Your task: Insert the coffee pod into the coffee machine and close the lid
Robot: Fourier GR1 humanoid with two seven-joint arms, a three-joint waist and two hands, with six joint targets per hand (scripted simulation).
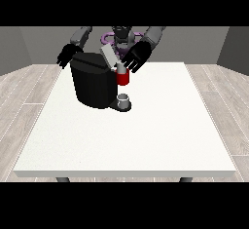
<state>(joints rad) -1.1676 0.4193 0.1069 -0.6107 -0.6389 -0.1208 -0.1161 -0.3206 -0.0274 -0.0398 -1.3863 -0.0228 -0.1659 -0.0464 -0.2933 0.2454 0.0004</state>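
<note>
Front view. The coffee machine [94, 84] is seen near the table's [146, 140] far edge, towards its far corner at the view's left, with the lid [109, 56] raised and tilted. The hand at the view's right [136, 57] is held just above the red pod holder [123, 78], fingers spread and relaxed; the coffee pod itself cannot be made out. This hand is judged the nearer to the lid, which lies just beside its fingers, towards the view's left. The hand at the view's left [67, 56] is shown behind the machine's top, fingers loosely hanging. A small cup [124, 99] stands below.
</note>
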